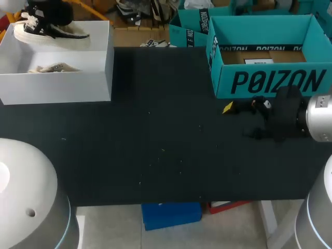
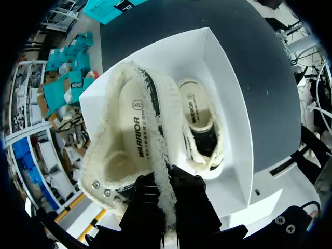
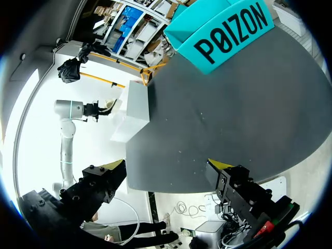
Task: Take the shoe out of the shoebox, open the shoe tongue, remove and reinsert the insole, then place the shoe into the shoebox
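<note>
A white fleece-lined shoe [image 1: 47, 31] hangs over the back left of the white shoebox [image 1: 57, 85], with my left gripper [image 1: 42, 19] on it. In the left wrist view the left gripper [image 2: 165, 181] is shut on the fleecy rim of this shoe [image 2: 129, 135], sole down, its insole showing. A second shoe [image 2: 199, 124] lies inside the shoebox [image 2: 228, 93] below; it shows in the head view too [image 1: 54, 68]. My right gripper [image 1: 239, 120] stands open and empty over the table, just in front of the teal box, far from the shoes. Its fingers [image 3: 111, 166] stand wide apart.
A teal open box [image 1: 270, 80] stands at the back right with another teal box [image 1: 189, 28] behind it. The dark table top [image 1: 155, 145] lies between the two boxes. The right wrist view shows the white shoebox [image 3: 136, 111] and my left arm [image 3: 70, 111] far ahead.
</note>
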### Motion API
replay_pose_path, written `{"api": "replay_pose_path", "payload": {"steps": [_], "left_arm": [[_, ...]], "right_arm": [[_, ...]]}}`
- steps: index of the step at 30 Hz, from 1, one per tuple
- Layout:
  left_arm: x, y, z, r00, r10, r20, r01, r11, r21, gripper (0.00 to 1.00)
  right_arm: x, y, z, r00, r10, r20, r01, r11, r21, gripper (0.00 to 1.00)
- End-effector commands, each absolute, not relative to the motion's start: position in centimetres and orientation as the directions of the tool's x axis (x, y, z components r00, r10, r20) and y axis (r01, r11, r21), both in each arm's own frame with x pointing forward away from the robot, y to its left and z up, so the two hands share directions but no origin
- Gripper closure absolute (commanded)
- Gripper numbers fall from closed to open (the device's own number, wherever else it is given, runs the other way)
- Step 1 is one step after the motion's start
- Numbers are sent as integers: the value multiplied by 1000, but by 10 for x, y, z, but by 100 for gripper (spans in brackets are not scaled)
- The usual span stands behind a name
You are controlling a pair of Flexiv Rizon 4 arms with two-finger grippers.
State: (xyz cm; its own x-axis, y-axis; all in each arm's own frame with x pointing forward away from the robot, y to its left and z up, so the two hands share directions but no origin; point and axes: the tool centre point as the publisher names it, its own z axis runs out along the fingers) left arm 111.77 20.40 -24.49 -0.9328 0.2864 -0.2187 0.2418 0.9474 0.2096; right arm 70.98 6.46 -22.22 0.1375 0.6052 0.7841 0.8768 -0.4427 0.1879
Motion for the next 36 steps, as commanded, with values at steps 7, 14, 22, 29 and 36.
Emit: {"api": "replay_pose_path", "payload": {"steps": [7,14,22,29,36], "left_arm": [[1154,214,-295,-952,239,-194,193,954,229,100],[1162,206,-318,-961,203,-189,158,961,228,100],[1170,198,-347,-976,141,-168,103,971,217,100],[1172,193,-356,-978,114,-175,75,973,219,100],[1170,192,-371,-982,93,-163,54,972,229,100]], "right_arm": [[710,65,-222,138,606,784,877,-443,188,0],[710,65,-222,138,606,784,877,-443,188,0],[710,65,-222,138,606,784,877,-443,188,0],[710,65,-222,138,606,784,877,-443,188,0],[710,65,-222,138,606,784,877,-443,188,0]]}}
